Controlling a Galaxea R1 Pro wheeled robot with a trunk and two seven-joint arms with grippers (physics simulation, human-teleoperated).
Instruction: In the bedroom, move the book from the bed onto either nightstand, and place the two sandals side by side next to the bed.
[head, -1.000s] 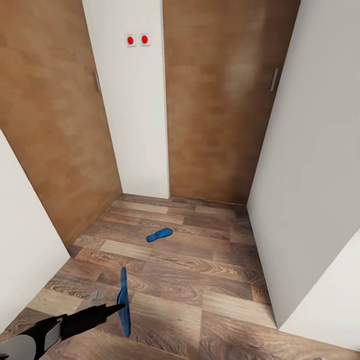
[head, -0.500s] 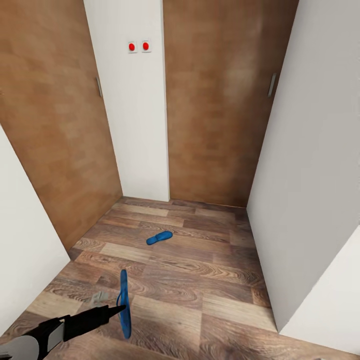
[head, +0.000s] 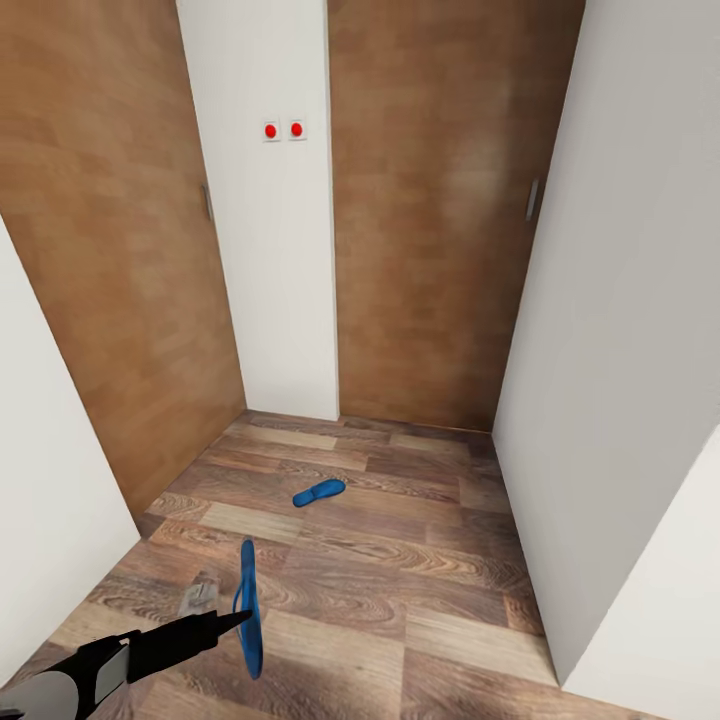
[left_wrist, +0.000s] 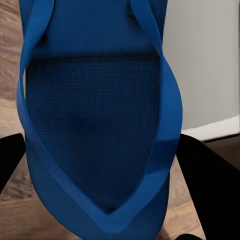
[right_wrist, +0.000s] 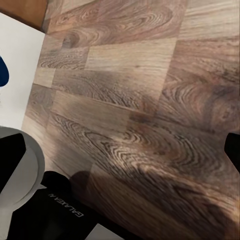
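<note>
Gripping one blue sandal (head: 248, 608), the left hand (head: 236, 622) reaches in from the lower left corner of the head view; its black fingers (left_wrist: 207, 182) sit on either side of the sole in the left wrist view, and the sandal (left_wrist: 97, 120) hangs on edge, upright, above the floor (head: 400, 560). Second sandal (head: 319, 492) lies flat on the wood-plank floor, well apart from the held one and farther from the robot, nearer the white wall strip (head: 270, 260). That strip carries two red round buttons (head: 284, 130) and stands between two brown wooden doors: left door (head: 110, 240) and right door (head: 430, 210), each with a grey handle. White walls flank the narrow space on both sides of the floor. Right wrist view looks at the plank floor (right_wrist: 140, 100) with a white wall (right_wrist: 15, 75) beside it; dark tips show at the picture's edges, but whether the right hand is open or closed cannot be told.
</note>
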